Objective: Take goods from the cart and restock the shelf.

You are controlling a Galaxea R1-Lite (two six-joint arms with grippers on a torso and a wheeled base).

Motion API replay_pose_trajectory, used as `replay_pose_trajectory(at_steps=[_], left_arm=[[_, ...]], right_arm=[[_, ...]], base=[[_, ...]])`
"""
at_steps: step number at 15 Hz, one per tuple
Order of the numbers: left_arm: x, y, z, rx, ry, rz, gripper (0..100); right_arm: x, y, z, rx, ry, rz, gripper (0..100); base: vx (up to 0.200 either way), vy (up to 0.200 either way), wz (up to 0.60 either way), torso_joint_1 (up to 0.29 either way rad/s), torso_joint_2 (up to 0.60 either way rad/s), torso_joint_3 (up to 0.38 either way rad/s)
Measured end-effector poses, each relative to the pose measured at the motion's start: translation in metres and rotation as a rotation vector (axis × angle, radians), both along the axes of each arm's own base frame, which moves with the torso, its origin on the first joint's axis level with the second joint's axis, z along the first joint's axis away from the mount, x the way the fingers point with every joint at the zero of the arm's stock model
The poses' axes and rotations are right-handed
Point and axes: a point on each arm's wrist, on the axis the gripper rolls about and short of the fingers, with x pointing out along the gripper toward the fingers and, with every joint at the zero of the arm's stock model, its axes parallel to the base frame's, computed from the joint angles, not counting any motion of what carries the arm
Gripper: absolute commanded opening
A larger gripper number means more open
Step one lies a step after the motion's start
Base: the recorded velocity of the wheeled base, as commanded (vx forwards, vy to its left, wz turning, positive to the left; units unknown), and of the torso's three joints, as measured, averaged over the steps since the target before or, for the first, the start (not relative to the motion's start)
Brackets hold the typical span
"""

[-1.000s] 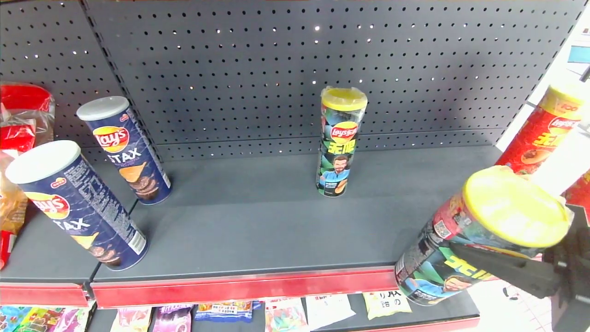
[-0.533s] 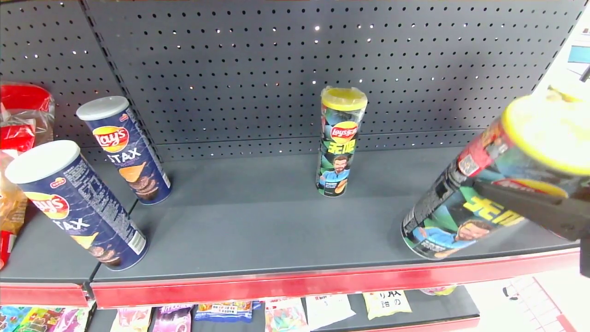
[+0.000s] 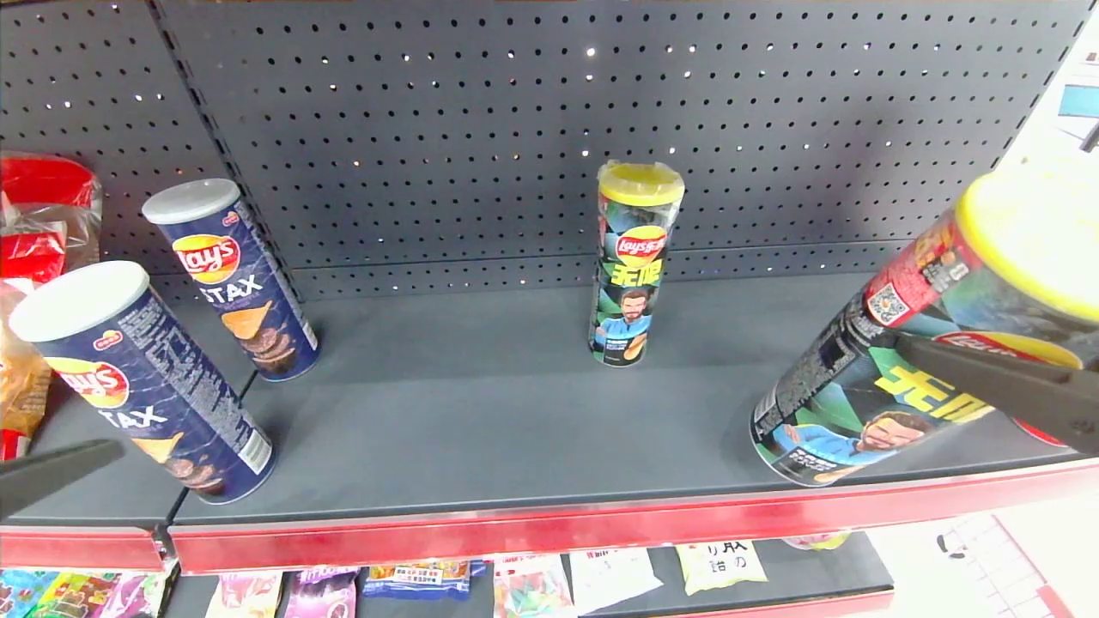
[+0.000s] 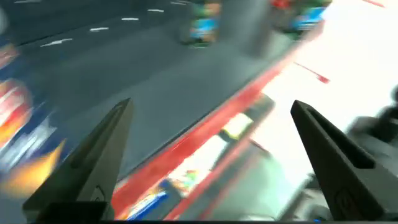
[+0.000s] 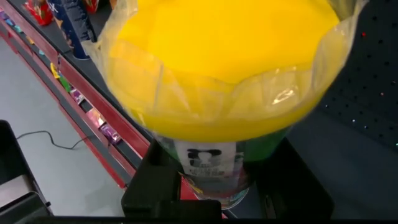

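Note:
My right gripper (image 3: 987,378) is shut on a chip can (image 3: 893,360) with a yellow lid (image 5: 224,62) and a green and black label. The can is tilted, its base low over the grey shelf (image 3: 481,429) at the front right and its lid leaning right. A matching can (image 3: 634,266) stands upright near the back middle of the shelf. My left gripper (image 4: 211,109) is open with nothing between its fingers, and one dark finger (image 3: 51,470) pokes in at the shelf's front left.
Two blue chip cans (image 3: 232,279) (image 3: 146,382) stand at the left of the shelf, with snack bags (image 3: 34,240) beyond them. A red price rail (image 3: 446,536) runs along the front edge. Small packets (image 3: 515,588) lie on the lower shelf. A pegboard wall (image 3: 515,129) closes the back.
My right gripper has lifted the can from below the red rail up and over the shelf's front right. A finger of the left gripper has come in at the lower left.

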Motion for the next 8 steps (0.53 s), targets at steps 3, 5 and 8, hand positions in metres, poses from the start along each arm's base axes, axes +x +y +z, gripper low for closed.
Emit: replay_pose_trajectory(at_steps=[3, 5, 8], left_arm=[[0.055, -0.039, 0.03, 0.027, 0.039, -0.224, 100], [0.086, -0.071, 0.05, 0.028, 0.028, -0.327, 100], [0.118, -0.107, 0.057, 0.046, 0.042, -0.371, 100]], right_arm=[[-0.001, -0.001, -0.001, 0.0, 0.001, -0.003, 0], [-0.001, -0.001, -0.002, 0.001, 0.003, -0.005, 0], [-0.001, -0.002, -0.002, 0.01, 0.012, -0.007, 0]], base=[[0.0, 0.0, 0.0, 0.0, 0.0, 0.0], [0.0, 0.0, 0.0, 0.0, 0.0, 0.0], [0.0, 0.0, 0.0, 0.0, 0.0, 0.0]])
